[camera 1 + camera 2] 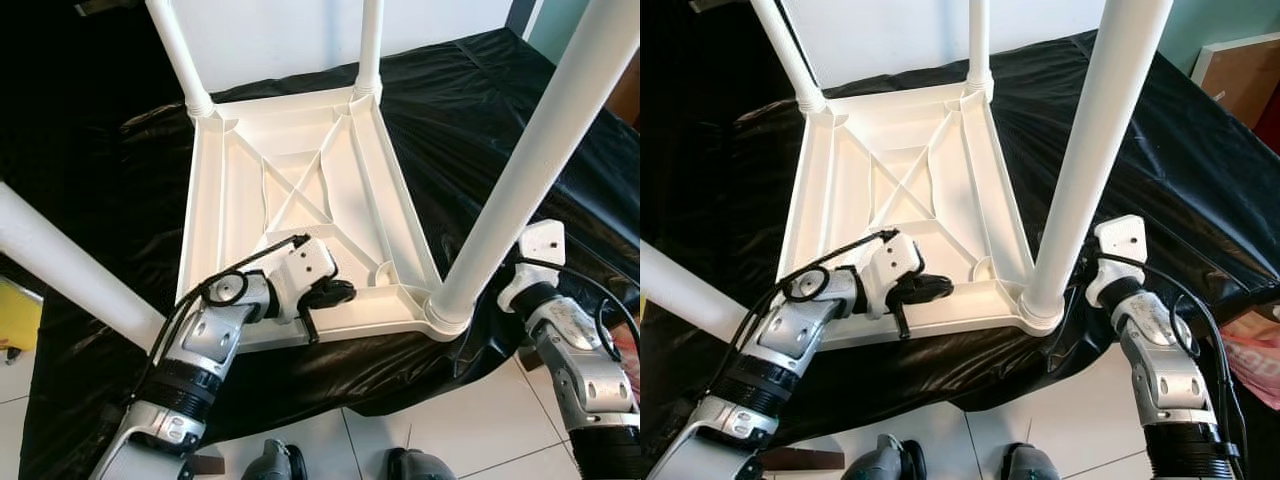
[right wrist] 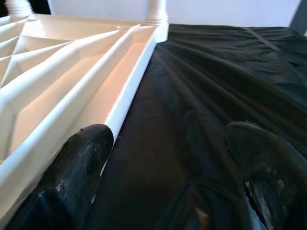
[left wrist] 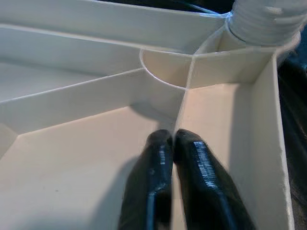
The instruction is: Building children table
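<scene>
I see the upturned white table on black sheeting; my left gripper, fingers pressed together, rests inside its near rim; my right gripper, fingers spread, flanks its outer edge

All four white legs of the upturned table run past the picture's edges, so we cannot see their ends. The right gripper sits behind the near right leg in our head views.
</scene>
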`<state>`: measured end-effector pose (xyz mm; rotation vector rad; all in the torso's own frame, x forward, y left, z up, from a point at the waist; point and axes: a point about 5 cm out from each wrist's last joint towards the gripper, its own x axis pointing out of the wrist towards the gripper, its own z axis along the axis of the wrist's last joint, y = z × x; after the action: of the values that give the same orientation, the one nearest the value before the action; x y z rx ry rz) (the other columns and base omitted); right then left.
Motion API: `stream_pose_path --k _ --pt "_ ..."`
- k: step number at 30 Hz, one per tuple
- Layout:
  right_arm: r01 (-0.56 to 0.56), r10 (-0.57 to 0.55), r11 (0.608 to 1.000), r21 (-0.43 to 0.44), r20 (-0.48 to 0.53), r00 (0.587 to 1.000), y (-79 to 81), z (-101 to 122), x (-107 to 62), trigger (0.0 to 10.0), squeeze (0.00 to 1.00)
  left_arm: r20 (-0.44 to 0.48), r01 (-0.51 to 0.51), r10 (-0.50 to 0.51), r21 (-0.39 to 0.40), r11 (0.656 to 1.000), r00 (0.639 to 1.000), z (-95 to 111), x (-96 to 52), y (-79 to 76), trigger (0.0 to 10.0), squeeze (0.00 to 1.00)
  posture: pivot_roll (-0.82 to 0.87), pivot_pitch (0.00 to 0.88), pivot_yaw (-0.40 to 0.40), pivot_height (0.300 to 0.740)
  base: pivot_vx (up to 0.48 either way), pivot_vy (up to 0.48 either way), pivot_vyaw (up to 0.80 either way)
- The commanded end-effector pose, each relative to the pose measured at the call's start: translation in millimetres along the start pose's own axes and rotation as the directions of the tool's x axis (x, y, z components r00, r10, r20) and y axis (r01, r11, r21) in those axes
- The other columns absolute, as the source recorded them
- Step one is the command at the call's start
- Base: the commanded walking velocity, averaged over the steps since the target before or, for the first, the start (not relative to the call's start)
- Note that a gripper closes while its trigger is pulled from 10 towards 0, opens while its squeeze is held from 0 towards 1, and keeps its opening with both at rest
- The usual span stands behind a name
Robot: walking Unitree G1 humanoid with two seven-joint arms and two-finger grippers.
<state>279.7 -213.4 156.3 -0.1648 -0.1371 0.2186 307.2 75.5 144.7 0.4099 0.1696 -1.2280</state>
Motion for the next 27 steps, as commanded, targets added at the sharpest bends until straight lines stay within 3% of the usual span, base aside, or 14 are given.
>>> stream_pose_path --k 1,4,5,7,8,9,14,19,20,21,22,23,24,27 --pt "0.019 -0.019 1.000 0.002 -0.017 1.000 -0.2 -6.7 -9.0 10.0 0.00 -0.006 -0.342 0.342 -0.071 0.937 0.940 -5.3 -11.4 22.4 10.0 1.00 -0.07 0.146 0.084 0.740 0.000 0.000 0.00" --pt "0.023 -0.023 1.000 0.001 -0.015 1.000 -0.5 -7.0 -9.9 10.0 0.00 -0.003 -0.342 0.343 -0.080 0.936 0.939 -4.9 -12.2 22.7 10.0 1.00 -0.07 0.146 0.084 0.740 0.000 0.000 0.00" --pt "0.044 -0.044 0.999 0.024 -0.022 0.999 -3.9 -8.5 -14.6 10.0 0.00 0.008 -0.354 0.354 -0.054 0.934 0.935 -4.0 -20.7 25.1 10.0 0.07 -0.09 0.145 0.092 0.740 0.000 0.000 0.00" --pt "0.044 -0.044 0.999 0.024 -0.022 0.999 -3.9 -8.5 -14.6 10.0 0.00 0.008 -0.354 0.354 -0.054 0.934 0.935 -4.0 -20.7 25.1 10.0 0.07 -0.09 0.145 0.092 0.740 0.000 0.000 0.00" --pt "0.065 -0.064 0.997 0.042 -0.028 0.998 -6.7 -9.7 -19.0 10.0 0.00 0.030 -0.371 0.372 -0.044 0.928 0.928 -1.8 -30.0 28.0 10.0 0.00 -0.09 0.143 0.093 0.740 0.000 0.000 0.00" --pt "0.065 -0.064 0.997 0.042 -0.028 0.998 -6.7 -9.7 -19.0 10.0 0.00 0.030 -0.371 0.372 -0.044 0.928 0.928 -1.8 -30.0 28.0 10.0 0.00 -0.09 0.143 0.093 0.740 0.000 0.000 0.00" --pt "0.092 -0.091 0.994 0.065 -0.019 0.996 -5.1 -9.9 -29.1 10.0 0.00 0.131 -0.454 0.457 -0.053 0.890 0.880 10.1 -65.3 32.0 10.0 0.00 -0.10 0.139 0.102 0.740 0.000 0.000 0.00" --pt "0.093 -0.093 0.994 0.064 -0.016 0.996 -4.3 -9.8 -30.1 10.0 0.00 0.142 -0.471 0.474 -0.058 0.880 0.869 10.5 -72.1 31.7 10.0 0.00 -0.10 0.138 0.103 0.740 0.000 0.000 0.00" --pt "0.091 -0.091 0.994 0.064 -0.005 0.996 -2.7 -8.6 -31.9 10.0 0.00 0.152 -0.485 0.490 -0.068 0.872 0.858 9.9 -81.6 30.3 10.0 0.00 -0.11 0.136 0.110 0.740 0.000 0.000 0.00" --pt "0.091 -0.091 0.994 0.064 -0.005 0.996 -2.7 -8.6 -31.9 10.0 0.00 0.152 -0.485 0.490 -0.068 0.872 0.858 9.9 -81.6 30.3 10.0 0.00 -0.11 0.136 0.110 0.740 0.000 0.000 0.00" --pt "0.084 -0.084 0.994 0.065 0.005 0.996 -1.7 -7.1 -35.2 10.0 0.00 0.148 -0.484 0.490 -0.079 0.872 0.859 6.6 -95.0 25.3 10.0 0.00 -0.11 0.136 0.121 0.740 0.000 0.000 0.00" --pt "0.084 -0.084 0.994 0.065 0.005 0.996 -1.7 -7.1 -35.2 10.0 0.00 0.148 -0.484 0.490 -0.079 0.872 0.859 6.6 -95.0 25.3 10.0 0.00 -0.11 0.136 0.121 0.740 0.000 0.000 0.00" --pt "0.080 -0.081 0.995 0.067 0.012 0.997 -1.1 -5.9 -38.8 10.0 0.00 0.149 -0.487 0.494 -0.079 0.870 0.857 4.2 -107.2 20.4 10.0 0.00 -0.11 0.136 0.130 0.740 0.000 0.000 0.00" --pt "0.071 -0.073 0.995 0.075 0.016 0.997 -0.4 -4.7 -43.0 10.0 0.00 0.143 -0.485 0.497 -0.112 0.867 0.856 1.0 -118.5 16.2 10.0 0.00 -0.11 0.137 0.134 0.740 0.000 0.000 0.00"
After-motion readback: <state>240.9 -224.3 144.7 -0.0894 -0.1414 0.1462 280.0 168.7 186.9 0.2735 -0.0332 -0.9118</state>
